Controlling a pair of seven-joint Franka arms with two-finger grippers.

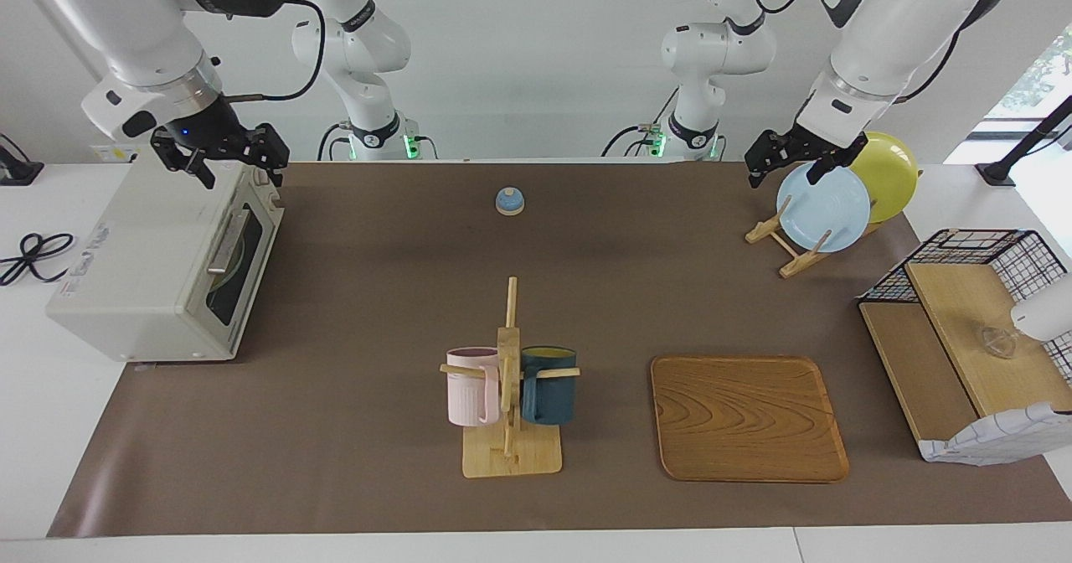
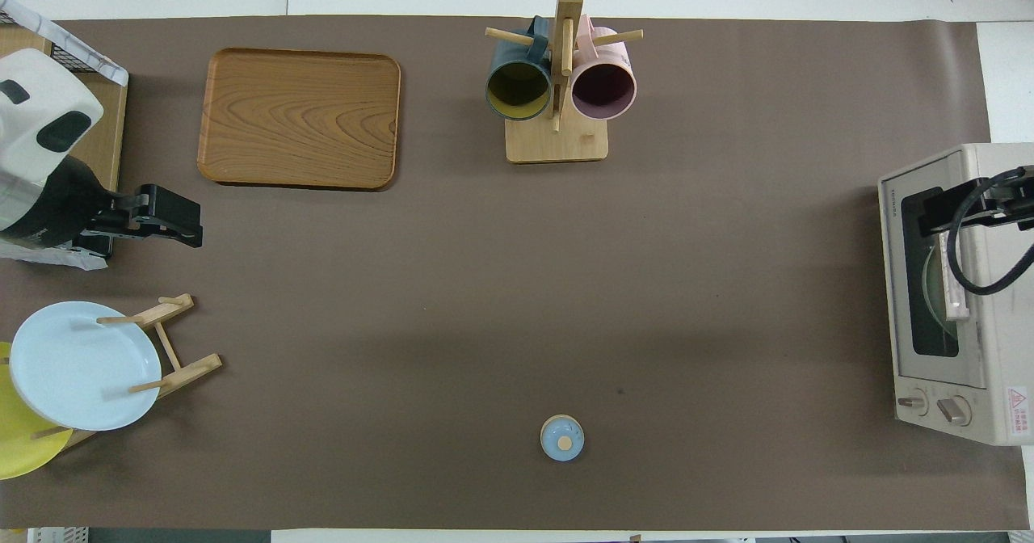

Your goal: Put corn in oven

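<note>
A brown mat (image 1: 377, 278) covers the white table; the wall is white. Only the facing view shows both grippers whole: the right gripper (image 1: 219, 154) spread over the closed oven (image 1: 159, 261), the left gripper (image 1: 796, 157) spread over the plates (image 1: 825, 207). No corn shows. A mug rack (image 1: 509, 395) and tray (image 1: 748, 419) stand farther out.
</note>
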